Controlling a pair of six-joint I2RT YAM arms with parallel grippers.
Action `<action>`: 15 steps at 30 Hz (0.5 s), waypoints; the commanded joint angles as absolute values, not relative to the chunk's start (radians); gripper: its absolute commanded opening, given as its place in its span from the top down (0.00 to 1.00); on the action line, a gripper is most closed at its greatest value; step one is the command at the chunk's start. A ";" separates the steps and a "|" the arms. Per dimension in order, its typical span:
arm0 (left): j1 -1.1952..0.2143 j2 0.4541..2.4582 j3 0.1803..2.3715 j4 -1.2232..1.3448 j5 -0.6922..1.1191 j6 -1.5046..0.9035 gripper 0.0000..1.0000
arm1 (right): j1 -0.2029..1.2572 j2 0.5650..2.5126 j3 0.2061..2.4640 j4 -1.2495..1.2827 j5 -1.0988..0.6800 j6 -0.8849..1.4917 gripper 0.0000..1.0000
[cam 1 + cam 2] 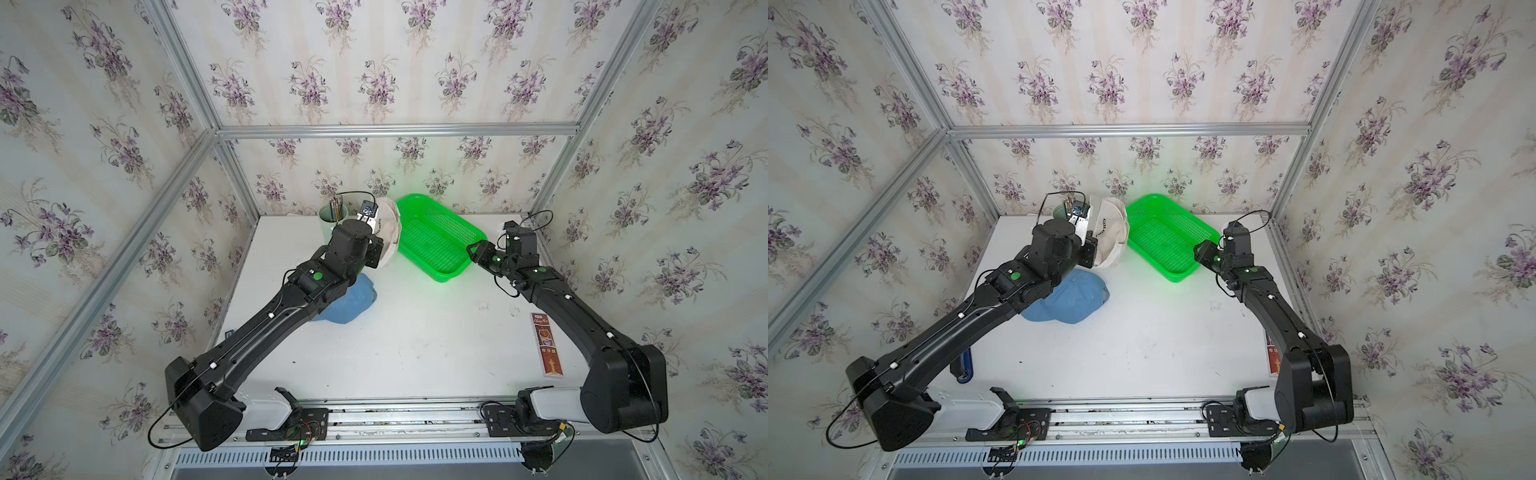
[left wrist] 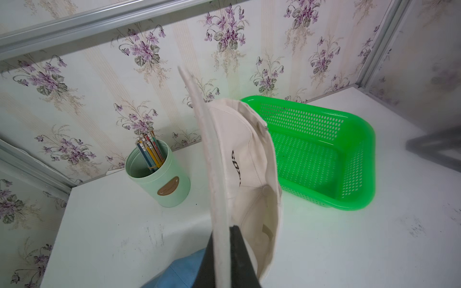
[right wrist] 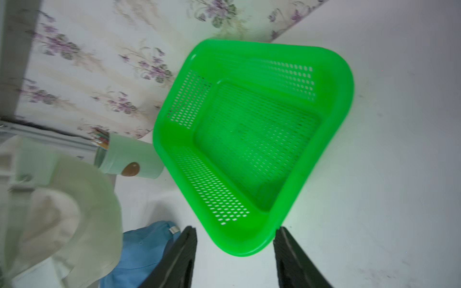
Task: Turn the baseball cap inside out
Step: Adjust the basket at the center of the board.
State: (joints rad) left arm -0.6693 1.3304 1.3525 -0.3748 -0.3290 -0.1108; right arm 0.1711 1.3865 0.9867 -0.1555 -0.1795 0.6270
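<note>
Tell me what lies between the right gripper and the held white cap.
The green basket sits between the right gripper and the white cap; both top views show it.

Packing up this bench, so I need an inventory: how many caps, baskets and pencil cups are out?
Caps: 2 (cream cap, blue cap)
Baskets: 1 (green basket)
Pencil cups: 1 (mint pencil cup)
Total: 4

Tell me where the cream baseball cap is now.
In a top view the cream cap hangs from the left gripper, clamped by its brim, at the far side of the table between the pencil cup and the green basket, beyond the blue cap.
</note>
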 commanded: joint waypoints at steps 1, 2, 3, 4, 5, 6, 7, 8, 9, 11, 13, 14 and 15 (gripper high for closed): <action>-0.668 1.311 1.354 -0.426 -0.303 -0.157 1.00 | 0.171 1.437 0.993 -0.135 -0.122 0.671 0.45; -0.669 1.307 1.351 -0.426 -0.296 -0.159 1.00 | 0.173 1.455 0.996 -0.130 -0.124 0.680 0.45; -0.669 1.298 1.347 -0.427 -0.288 -0.160 1.00 | 0.172 1.477 1.001 -0.123 -0.123 0.695 0.45; -0.668 1.291 1.344 -0.429 -0.283 -0.161 1.00 | 0.171 1.500 1.005 -0.116 -0.123 0.708 0.45; -0.669 1.285 1.342 -0.429 -0.279 -0.160 1.00 | 0.172 1.519 1.011 -0.111 -0.127 0.713 0.45; -0.669 1.276 1.339 -0.428 -0.274 -0.160 1.00 | 0.172 1.543 1.022 -0.109 -0.127 0.721 0.45; -0.669 1.269 1.337 -0.428 -0.271 -0.162 1.00 | 0.171 1.564 1.031 -0.112 -0.121 0.727 0.45; -0.669 1.261 1.334 -0.428 -0.269 -0.161 1.00 | 0.171 1.576 1.034 -0.115 -0.115 0.729 0.45; -0.670 1.251 1.331 -0.427 -0.266 -0.161 1.00 | 0.171 1.588 1.035 -0.112 -0.106 0.733 0.45; -0.669 1.236 1.328 -0.426 -0.263 -0.157 1.00 | 0.171 1.604 1.030 -0.097 -0.098 0.737 0.45; -0.670 1.227 1.328 -0.428 -0.265 -0.151 1.00 | 0.171 1.632 1.039 -0.090 -0.099 0.743 0.45; -0.669 1.224 1.328 -0.429 -0.264 -0.148 1.00 | 0.171 1.651 1.043 -0.082 -0.103 0.751 0.45; -0.669 1.223 1.331 -0.431 -0.264 -0.145 1.00 | 0.171 1.666 1.049 -0.075 -0.109 0.756 0.46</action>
State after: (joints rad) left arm -0.6689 1.2301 1.3277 -0.4374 -0.2722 -0.1520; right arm 0.1707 1.6402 1.0367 -0.1089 -0.1184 0.7334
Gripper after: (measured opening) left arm 0.083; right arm 0.546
